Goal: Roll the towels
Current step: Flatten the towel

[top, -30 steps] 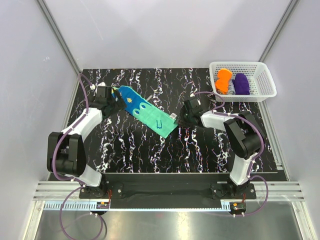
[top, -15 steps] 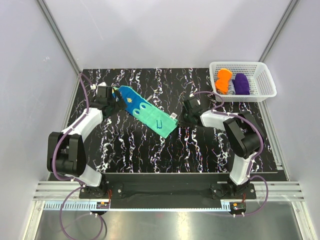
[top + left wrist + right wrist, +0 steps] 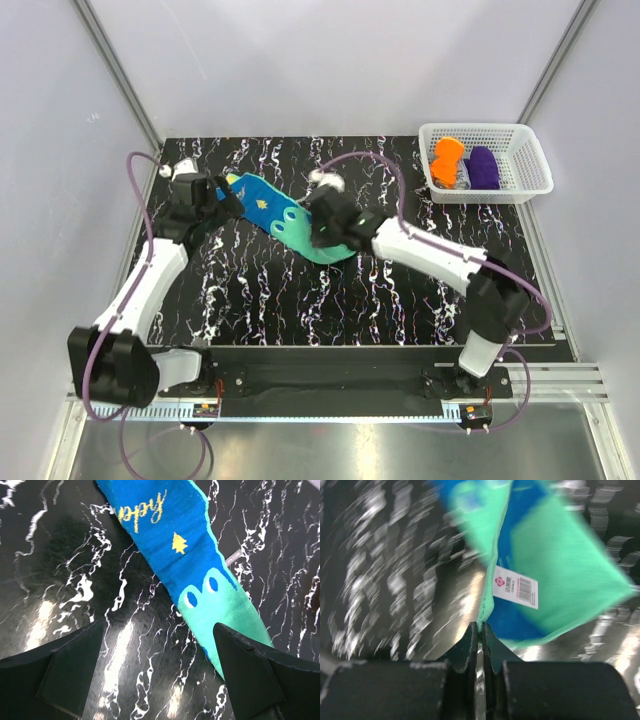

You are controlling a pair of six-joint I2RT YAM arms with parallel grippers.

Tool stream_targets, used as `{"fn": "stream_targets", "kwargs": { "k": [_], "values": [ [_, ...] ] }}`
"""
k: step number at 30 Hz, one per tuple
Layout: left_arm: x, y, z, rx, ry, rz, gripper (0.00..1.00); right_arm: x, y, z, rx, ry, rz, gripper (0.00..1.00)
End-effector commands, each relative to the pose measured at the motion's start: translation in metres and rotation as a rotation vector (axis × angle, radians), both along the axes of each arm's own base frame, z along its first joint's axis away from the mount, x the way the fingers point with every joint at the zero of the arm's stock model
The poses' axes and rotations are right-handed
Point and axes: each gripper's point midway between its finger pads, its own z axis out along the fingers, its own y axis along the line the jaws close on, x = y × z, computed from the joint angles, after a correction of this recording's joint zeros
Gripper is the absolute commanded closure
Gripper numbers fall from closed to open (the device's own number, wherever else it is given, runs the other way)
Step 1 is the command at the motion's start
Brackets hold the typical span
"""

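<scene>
The teal-green, blue and yellow towel (image 3: 272, 210) lies diagonally on the black marbled table (image 3: 260, 290). Its green end is lifted and folded back. My right gripper (image 3: 322, 232) is shut on the green edge of that end (image 3: 481, 626); a white label (image 3: 516, 586) shows on the turned-up underside. My left gripper (image 3: 222, 197) is open by the blue end, its fingers (image 3: 70, 675) above the table and the towel (image 3: 200, 565) running past the right finger. The orange towel (image 3: 447, 160) sits rolled in the white basket (image 3: 528, 150).
The basket at the back right also holds a purple roll (image 3: 484, 168). Grey walls and metal rails enclose the table. Purple cables loop above both arms.
My right arm has swung left, carrying the towel's green end up and over toward the blue end. My left arm has shifted a little back and left.
</scene>
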Motion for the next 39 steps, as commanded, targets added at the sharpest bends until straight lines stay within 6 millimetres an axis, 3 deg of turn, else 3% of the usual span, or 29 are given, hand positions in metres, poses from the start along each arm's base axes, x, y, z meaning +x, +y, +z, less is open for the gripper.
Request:
{"fn": "stream_targets", "kwargs": {
  "k": [1, 2, 3, 4, 5, 6, 7, 10, 13, 17, 20, 26, 27, 28, 29, 31, 35, 39],
  "values": [
    [-0.022, 0.009, 0.001, 0.035, 0.006, 0.02, 0.02, -0.064, 0.039, 0.031, -0.116, -0.107, 0.264, 1.0],
    [-0.026, 0.012, 0.0, 0.04, 0.009, 0.024, 0.01, -0.107, 0.06, 0.025, -0.151, -0.111, 0.392, 1.0],
    [-0.032, 0.014, 0.0, 0.041, 0.006, 0.029, 0.01, -0.135, 0.07, 0.016, -0.204, -0.127, 0.507, 1.0],
    [-0.034, 0.016, 0.001, 0.044, 0.003, 0.033, 0.01, -0.155, 0.071, 0.001, -0.268, -0.138, 0.56, 1.0],
    [-0.037, 0.02, -0.001, 0.05, 0.009, 0.041, 0.01, -0.194, 0.075, -0.013, -0.323, -0.136, 0.645, 1.0],
    [-0.04, 0.023, 0.001, 0.052, 0.003, 0.046, 0.01, -0.209, 0.073, -0.024, -0.344, -0.111, 0.662, 1.0],
    [-0.044, 0.026, -0.005, 0.057, 0.017, 0.052, 0.01, -0.223, 0.064, -0.047, -0.398, -0.073, 0.686, 1.0],
    [-0.051, 0.034, -0.017, 0.058, 0.036, 0.074, 0.01, -0.25, 0.045, -0.082, -0.442, -0.005, 0.668, 1.0],
    [-0.051, 0.036, -0.025, 0.039, 0.046, 0.089, 0.01, -0.251, 0.03, -0.092, -0.441, 0.019, 0.611, 1.0],
    [-0.044, 0.03, -0.034, 0.013, 0.058, 0.07, 0.03, -0.249, 0.021, -0.089, -0.44, 0.008, 0.578, 1.0],
    [-0.035, 0.015, -0.038, 0.016, 0.052, 0.0, 0.1, -0.244, 0.017, -0.088, -0.463, -0.009, 0.555, 1.0],
    [-0.015, -0.022, -0.043, 0.137, 0.087, -0.108, 0.1, -0.245, 0.017, -0.099, -0.463, 0.002, 0.546, 1.0],
    [-0.01, -0.025, -0.055, 0.168, 0.131, -0.115, 0.1, -0.246, 0.018, -0.101, -0.461, 0.008, 0.545, 1.0],
    [-0.004, -0.031, -0.049, 0.187, 0.131, -0.125, 0.1, -0.246, 0.017, -0.104, -0.463, 0.012, 0.544, 1.0],
    [-0.003, -0.043, -0.063, 0.225, 0.173, -0.166, 0.09, -0.247, 0.017, -0.106, -0.462, 0.017, 0.536, 1.0],
    [0.005, -0.047, -0.062, 0.287, 0.182, -0.159, 0.08, -0.247, 0.015, -0.109, -0.465, 0.023, 0.53, 1.0],
    [0.014, -0.058, -0.088, 0.376, 0.255, -0.18, 0.06, -0.249, 0.012, -0.114, -0.452, 0.035, 0.519, 1.0],
    [0.025, -0.057, -0.097, 0.443, 0.286, -0.165, 0.06, -0.249, 0.006, -0.117, -0.456, 0.039, 0.511, 1.0]
  ]
}}
